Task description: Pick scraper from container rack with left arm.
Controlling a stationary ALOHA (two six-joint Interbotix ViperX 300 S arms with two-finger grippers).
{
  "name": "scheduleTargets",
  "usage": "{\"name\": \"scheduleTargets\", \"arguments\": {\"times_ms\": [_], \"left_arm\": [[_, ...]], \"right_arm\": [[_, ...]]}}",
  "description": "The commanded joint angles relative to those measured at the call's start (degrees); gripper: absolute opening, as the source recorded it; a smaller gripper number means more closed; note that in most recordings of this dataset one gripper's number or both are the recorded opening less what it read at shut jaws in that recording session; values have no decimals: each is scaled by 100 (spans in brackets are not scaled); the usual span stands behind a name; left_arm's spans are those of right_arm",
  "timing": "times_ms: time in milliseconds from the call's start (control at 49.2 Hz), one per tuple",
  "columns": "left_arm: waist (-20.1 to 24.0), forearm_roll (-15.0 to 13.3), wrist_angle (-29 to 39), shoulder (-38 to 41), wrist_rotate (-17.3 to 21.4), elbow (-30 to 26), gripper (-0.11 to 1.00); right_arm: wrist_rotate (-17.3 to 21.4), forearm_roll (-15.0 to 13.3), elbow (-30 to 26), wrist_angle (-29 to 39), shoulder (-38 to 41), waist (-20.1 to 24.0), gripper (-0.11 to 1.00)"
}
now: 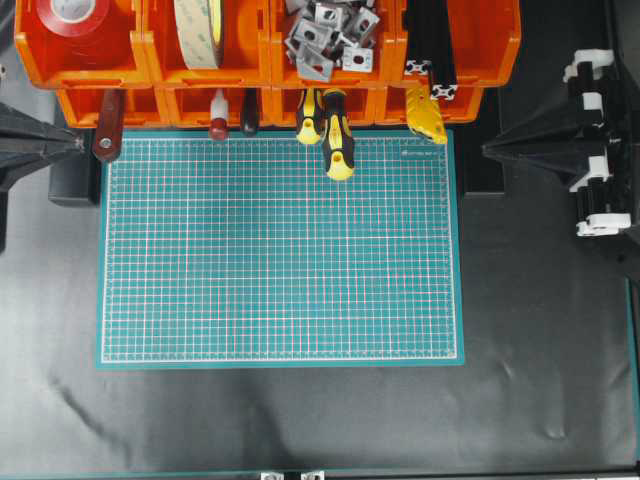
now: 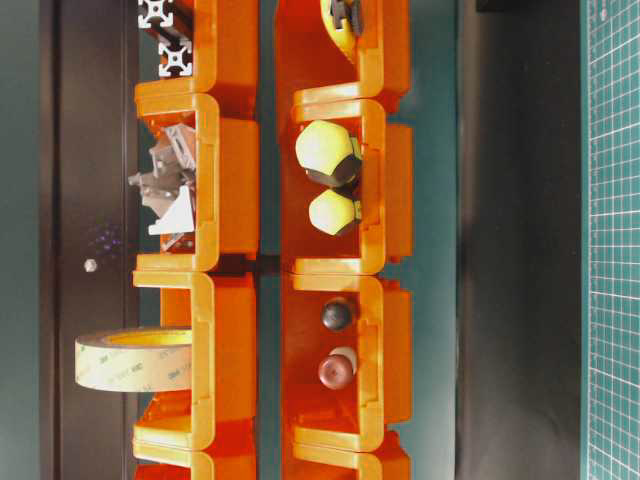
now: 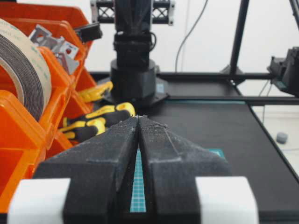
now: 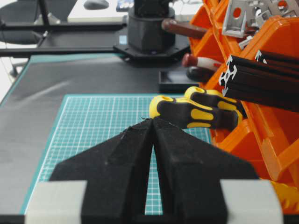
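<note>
The scraper (image 1: 108, 128) leans out of the leftmost lower bin of the orange container rack (image 1: 150, 60). Its reddish-brown handle with the metal-ringed hole hangs over the mat's top-left corner, and its blade is hidden inside the bin. My left gripper (image 1: 78, 144) sits just left of the handle, pointing at it without touching. Its jaws are shut and empty in the left wrist view (image 3: 138, 117). The right gripper (image 1: 488, 150) rests at the right, shut and empty (image 4: 153, 119). From the right wrist the scraper handle (image 4: 184, 28) shows far off.
A green grid mat (image 1: 280, 250) lies in front of the rack. Two yellow-and-black screwdrivers (image 1: 337, 135), a red-knobbed tool (image 1: 218, 125), a tape roll (image 1: 200, 30), metal brackets (image 1: 330, 35) and black extrusions (image 1: 430, 50) fill other bins.
</note>
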Motion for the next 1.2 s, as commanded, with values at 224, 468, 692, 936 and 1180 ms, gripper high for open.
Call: {"name": "scheduleTargets", "arguments": {"times_ms": [224,468,692,936,1180], "left_arm": [[-114,299,2646,-79,141,-1178,0],[-466,316,4711,-18,791,-2092,0],[-835,536,6126,809,1002,-2988,0],[-1248,1705,6996,1415,1090,-3718,0],[-2013,3542,8060,2162,316,-4122,0]], "right_arm": [[809,281,-220,26,0,158,1],[1055,281,-299,53,0,158,1],[1072,281,-360,53,0,158,1],[1072,281,-360,53,-9,158,1],[1081,281,-360,149,0,158,1]]}}
